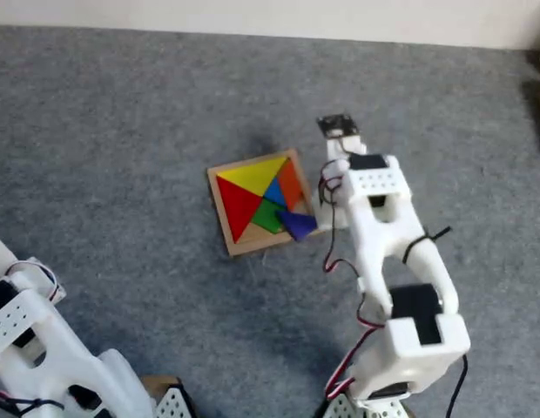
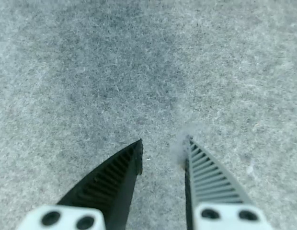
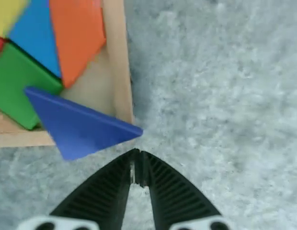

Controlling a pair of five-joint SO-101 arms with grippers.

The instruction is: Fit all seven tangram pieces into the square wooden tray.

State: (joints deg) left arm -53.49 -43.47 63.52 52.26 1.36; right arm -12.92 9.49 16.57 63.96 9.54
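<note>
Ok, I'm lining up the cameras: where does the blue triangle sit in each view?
High view: the blue triangle lies across the tray corner nearest the right arm, overhanging the rim.
Right wrist view: the triangle is just ahead of the shut right hand, over that same corner.
Left wrist view: the open left hand above grey mat.
Shared landmark: the orange piece beside the triangle.

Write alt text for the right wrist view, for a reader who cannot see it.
A dark blue triangular piece lies across the corner of the square wooden tray, its tip overhanging the rim onto grey carpet. The right gripper, shut, sits just off that tip. Other coloured pieces lie inside.
</note>
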